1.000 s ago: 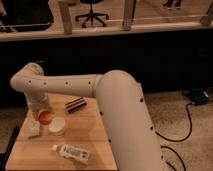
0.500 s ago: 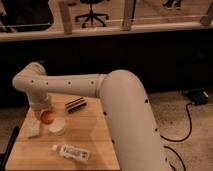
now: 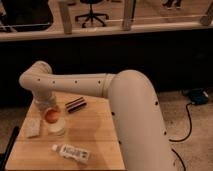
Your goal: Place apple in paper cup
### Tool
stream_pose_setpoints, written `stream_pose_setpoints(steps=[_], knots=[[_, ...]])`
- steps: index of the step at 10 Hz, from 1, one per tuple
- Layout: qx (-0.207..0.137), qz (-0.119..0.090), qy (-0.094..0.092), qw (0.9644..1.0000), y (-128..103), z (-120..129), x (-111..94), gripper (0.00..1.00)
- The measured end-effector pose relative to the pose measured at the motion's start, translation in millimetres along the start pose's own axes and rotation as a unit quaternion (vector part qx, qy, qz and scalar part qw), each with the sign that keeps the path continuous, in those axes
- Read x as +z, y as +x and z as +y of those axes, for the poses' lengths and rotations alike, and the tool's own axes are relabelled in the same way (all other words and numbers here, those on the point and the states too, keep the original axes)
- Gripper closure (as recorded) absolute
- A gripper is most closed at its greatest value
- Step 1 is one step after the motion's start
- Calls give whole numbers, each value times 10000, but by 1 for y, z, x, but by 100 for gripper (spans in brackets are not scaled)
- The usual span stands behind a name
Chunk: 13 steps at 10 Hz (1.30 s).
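The apple is small, round and orange-red. It sits below my gripper at the end of the white arm, over the left part of the wooden table. The gripper is nearly shut, with the apple at the back left rim of the paper cup. The cup is short, white and upright below and slightly right of the apple. The fingers are mostly hidden behind the wrist and the fruit.
A pale rectangular object lies left of the cup. A white labelled bottle lies on its side near the table's front. A dark flat object lies behind the cup. The wooden table ends at the right, with floor and a cable beyond.
The gripper has carried the apple a little to the right, from beside the cup to over its rim. The cup, bottle and other objects have not moved.
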Motion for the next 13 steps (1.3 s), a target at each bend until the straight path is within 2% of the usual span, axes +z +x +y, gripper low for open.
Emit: stream_pose_setpoints(steps=[2,3,5,6,8,13], knots=[[-4,-4,16,10000,0,0,0,67],[0,-8,15,10000,-1,1,0,52],[-7,-14,10,10000,-2,1,1,36],[-16,-40,-47,10000,-2,1,1,24],[-33,-44,-67,10000,-2,-2,1,20],[-95,-54,-88,9999,-4,-6,6,20]])
